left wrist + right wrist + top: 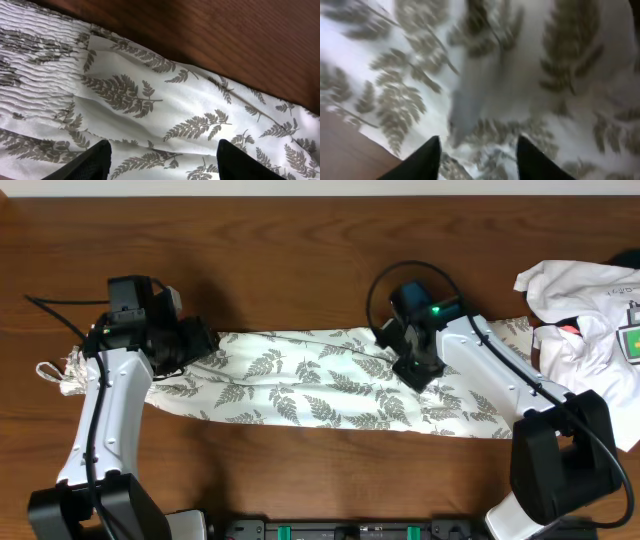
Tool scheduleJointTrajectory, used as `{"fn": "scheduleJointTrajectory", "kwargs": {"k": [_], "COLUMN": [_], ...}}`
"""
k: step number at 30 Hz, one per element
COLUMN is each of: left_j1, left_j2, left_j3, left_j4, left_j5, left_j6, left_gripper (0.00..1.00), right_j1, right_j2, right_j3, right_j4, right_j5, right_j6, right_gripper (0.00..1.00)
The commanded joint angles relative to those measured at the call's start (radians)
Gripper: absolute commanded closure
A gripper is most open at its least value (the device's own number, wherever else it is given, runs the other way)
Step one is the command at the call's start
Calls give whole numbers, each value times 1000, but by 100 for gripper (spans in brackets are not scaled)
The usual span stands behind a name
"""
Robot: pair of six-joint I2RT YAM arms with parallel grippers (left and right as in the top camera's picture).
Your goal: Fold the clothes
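The dark brown wooden worktop [300, 240] carries the clothes [330, 390], white cloth printed with ferns and stretched in a long band, with bare grainy wood along their far and near edges. My left end effector [200, 342] hangs over the left end of the clothes, fingers apart with nothing between them. My right end effector [418, 370] sits low over their right part, fingers likewise apart above a blurred ridge of cloth and gripping nothing, and a crumpled plain white garment [585, 305] lies just past their right end.
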Motion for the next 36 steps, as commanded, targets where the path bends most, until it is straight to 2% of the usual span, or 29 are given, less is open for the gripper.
{"fn": "scheduleJointTrajectory", "kwargs": {"k": [1,9,18,24,25,27,29,36], "left_j1": [4,4,4,4,4,4,4,4], "left_j2": [3,3,3,3,3,3,3,3], "left_j3": [4,4,4,4,4,4,4,4], "left_j4": [0,0,-4,-3,-3,-3,-4,-4], "left_j5": [3,3,3,3,3,3,3,3], "left_j6": [10,10,10,10,10,10,10,10], "left_gripper": [32,32,32,31,31,31,31,31], "right_j1": [-1,43,83,111,114,121,124,134], "right_j2": [-10,-9,85,171,172,178,177,123], "right_j3": [2,-20,-32,-32,-32,-32,-31,-26], "right_j4": [27,135,199,234,237,251,259,247], "right_j5": [-119,-145,-144,-145,-144,-132,-112,-111], "right_j6": [-116,-187,-187,-178,-174,-149,-112,-88], "right_gripper": [46,36,38,53,60,87,99,99]}}
